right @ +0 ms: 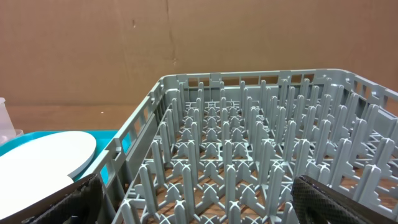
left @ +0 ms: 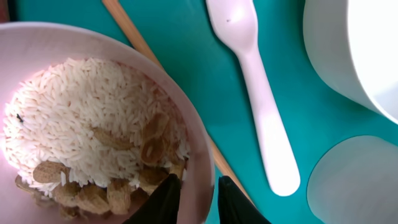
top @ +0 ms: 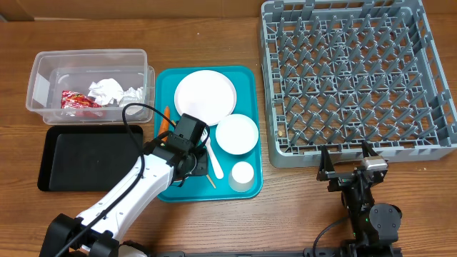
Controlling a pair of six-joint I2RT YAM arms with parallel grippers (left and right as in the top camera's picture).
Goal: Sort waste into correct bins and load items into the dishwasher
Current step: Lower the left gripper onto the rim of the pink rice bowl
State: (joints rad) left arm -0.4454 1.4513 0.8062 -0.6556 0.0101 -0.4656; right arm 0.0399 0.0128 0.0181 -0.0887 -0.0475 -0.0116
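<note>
My left gripper is closing on the rim of a white bowl. One finger is inside the bowl and one outside. The bowl holds rice and beige food scraps. From overhead the left gripper covers that bowl on the teal tray. Beside it lie a wooden stick, a white fork, an empty bowl, a cup, a plate and a carrot. My right gripper stands open with nothing in it at the near edge of the grey dish rack.
At the far left a clear tub holds a red wrapper and crumpled napkins. A black tray lies in front of it. The rack's pegs fill the right wrist view between the open fingers.
</note>
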